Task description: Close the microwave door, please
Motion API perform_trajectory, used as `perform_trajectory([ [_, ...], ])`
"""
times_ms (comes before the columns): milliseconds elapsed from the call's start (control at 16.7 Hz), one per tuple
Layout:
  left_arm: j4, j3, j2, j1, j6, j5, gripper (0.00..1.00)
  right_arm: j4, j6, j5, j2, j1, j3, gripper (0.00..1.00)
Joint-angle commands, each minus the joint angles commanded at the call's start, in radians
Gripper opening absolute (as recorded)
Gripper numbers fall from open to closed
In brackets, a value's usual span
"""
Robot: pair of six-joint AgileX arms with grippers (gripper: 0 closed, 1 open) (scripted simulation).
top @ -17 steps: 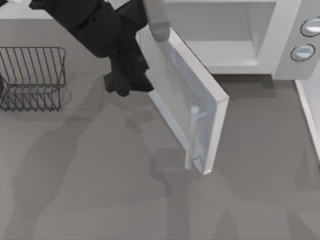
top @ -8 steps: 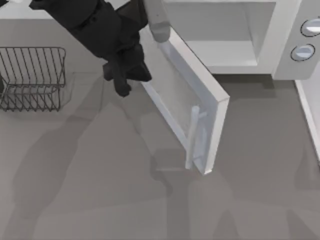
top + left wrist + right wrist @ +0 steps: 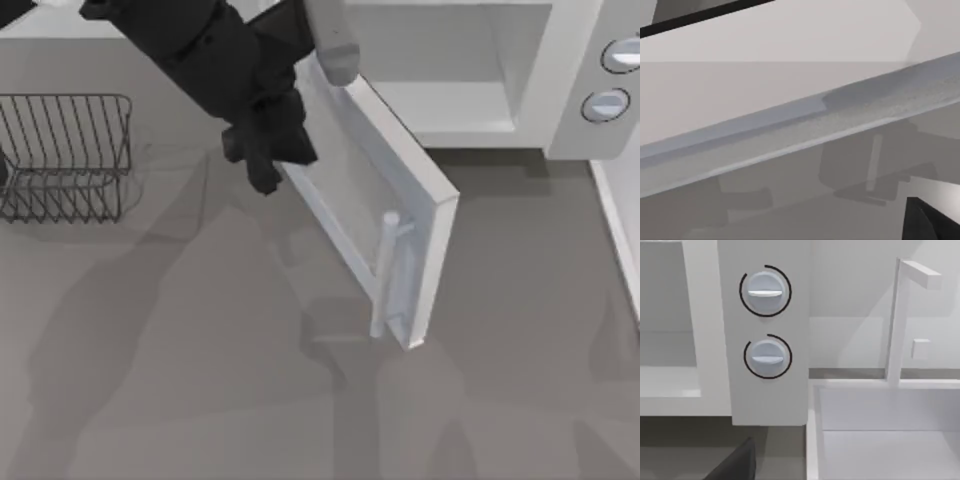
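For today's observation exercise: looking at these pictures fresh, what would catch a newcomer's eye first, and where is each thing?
The microwave door stands out first, swung wide open from the microwave at the top view's upper right, its bar handle pointing toward the table's middle. Next comes the dark left gripper, hovering at the door's outer face near the hinge. A wire rack sits at the table's left edge.

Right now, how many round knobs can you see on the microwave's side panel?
2. The upper knob and the lower knob sit one above the other on the panel of the microwave, at the table's right of the open cavity. None seems hidden.
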Motion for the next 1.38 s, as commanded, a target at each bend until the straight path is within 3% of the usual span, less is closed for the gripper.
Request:
perform_trajectory([
  [1380,0.020,0.104,0.077,-0.100,-0.106,-0.037,0.00,0.000,0.000,0.000,0.000,0.000,0.000,1.00],
])
